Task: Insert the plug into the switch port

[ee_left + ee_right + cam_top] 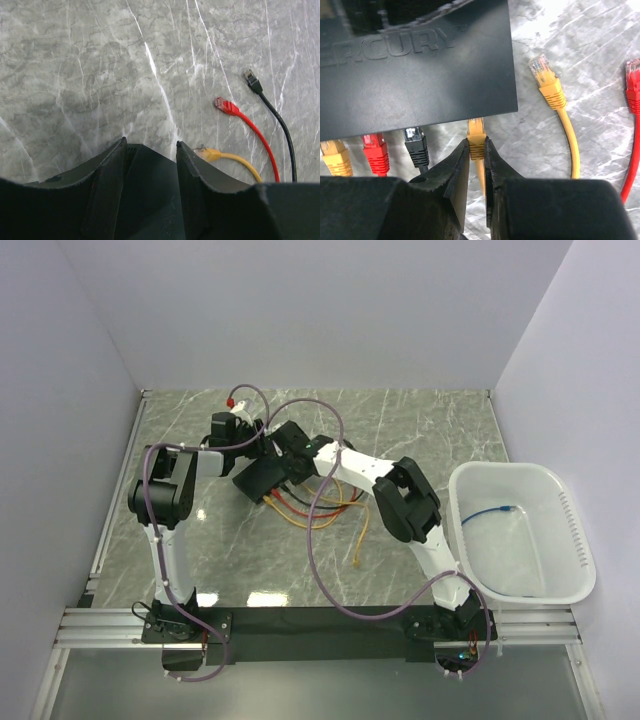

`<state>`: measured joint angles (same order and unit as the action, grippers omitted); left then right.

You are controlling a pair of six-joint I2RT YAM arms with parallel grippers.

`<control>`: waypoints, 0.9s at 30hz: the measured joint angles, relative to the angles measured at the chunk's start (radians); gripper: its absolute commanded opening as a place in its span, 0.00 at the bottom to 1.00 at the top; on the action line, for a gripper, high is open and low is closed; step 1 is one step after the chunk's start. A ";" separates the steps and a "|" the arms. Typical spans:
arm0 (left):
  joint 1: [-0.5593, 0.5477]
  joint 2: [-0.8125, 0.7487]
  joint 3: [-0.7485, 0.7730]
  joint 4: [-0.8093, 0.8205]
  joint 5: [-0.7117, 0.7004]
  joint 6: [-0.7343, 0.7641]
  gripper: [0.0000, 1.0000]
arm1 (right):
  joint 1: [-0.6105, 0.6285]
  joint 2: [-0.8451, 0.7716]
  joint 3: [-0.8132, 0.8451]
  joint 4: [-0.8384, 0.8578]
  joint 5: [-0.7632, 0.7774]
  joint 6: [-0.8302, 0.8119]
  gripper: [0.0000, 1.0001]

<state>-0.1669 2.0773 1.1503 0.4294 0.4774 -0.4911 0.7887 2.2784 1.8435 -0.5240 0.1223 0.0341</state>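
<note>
The switch [415,75] is a flat matte-black box marked MERCURY; it also shows in the top view [262,478] and between the left fingers [150,195]. My left gripper [150,150] is closing on the switch's end. My right gripper [476,145] is shut on a yellow plug [476,137], whose tip sits at the switch's port edge. A yellow plug [335,155], a red plug [375,152] and a black plug [417,145] sit in ports to its left.
A loose yellow plug [547,82] and a red plug [633,85] lie on the marble to the right. Loose black [251,80], red [226,106] and yellow [209,153] plugs lie beyond the left gripper. A white tub [575,530] holds a blue cable at the right.
</note>
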 measured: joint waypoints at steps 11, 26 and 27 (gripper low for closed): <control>0.000 0.030 0.013 0.011 0.007 0.000 0.48 | -0.035 0.000 -0.019 0.039 0.008 -0.081 0.00; -0.022 0.058 0.071 -0.020 -0.018 0.036 0.47 | -0.050 0.026 0.023 0.028 0.015 -0.129 0.00; -0.023 0.062 0.077 -0.020 -0.019 0.037 0.48 | -0.052 0.031 0.030 0.026 0.016 -0.129 0.00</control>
<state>-0.1894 2.1395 1.2274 0.4095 0.4580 -0.4538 0.7364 2.3089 1.8736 -0.4984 0.1383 -0.0948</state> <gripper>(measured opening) 0.480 0.206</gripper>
